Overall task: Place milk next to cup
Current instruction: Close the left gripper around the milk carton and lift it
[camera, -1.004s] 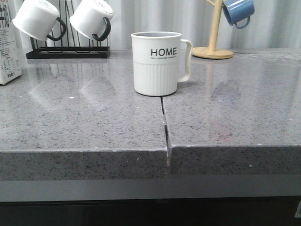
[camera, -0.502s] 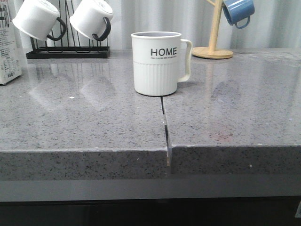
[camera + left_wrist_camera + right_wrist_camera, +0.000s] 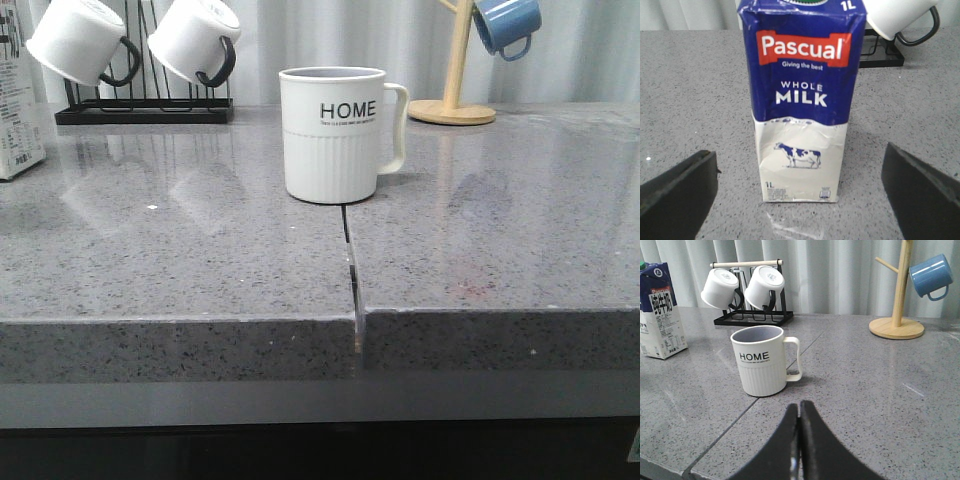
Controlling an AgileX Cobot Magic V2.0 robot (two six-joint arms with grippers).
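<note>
The milk (image 3: pixel 802 100), a tall white carton with a dark blue top band and a cow picture, stands upright on the grey counter. In the front view only its edge (image 3: pixel 20 110) shows at the far left. My left gripper (image 3: pixel 800 200) is open, its jaws wide apart on either side of the carton and a little short of it. The cup (image 3: pixel 335 135), off-white with "HOME" lettering, stands at the counter's middle; it also shows in the right wrist view (image 3: pixel 762 360). My right gripper (image 3: pixel 799 410) is shut and empty, a short way in front of the cup.
A black rack (image 3: pixel 145 110) with two white mugs (image 3: pixel 80 40) hanging on it stands at the back left. A wooden mug tree (image 3: pixel 455 105) with a blue mug (image 3: pixel 505 25) stands at the back right. A seam (image 3: pixel 350 270) runs from the cup to the counter's front edge.
</note>
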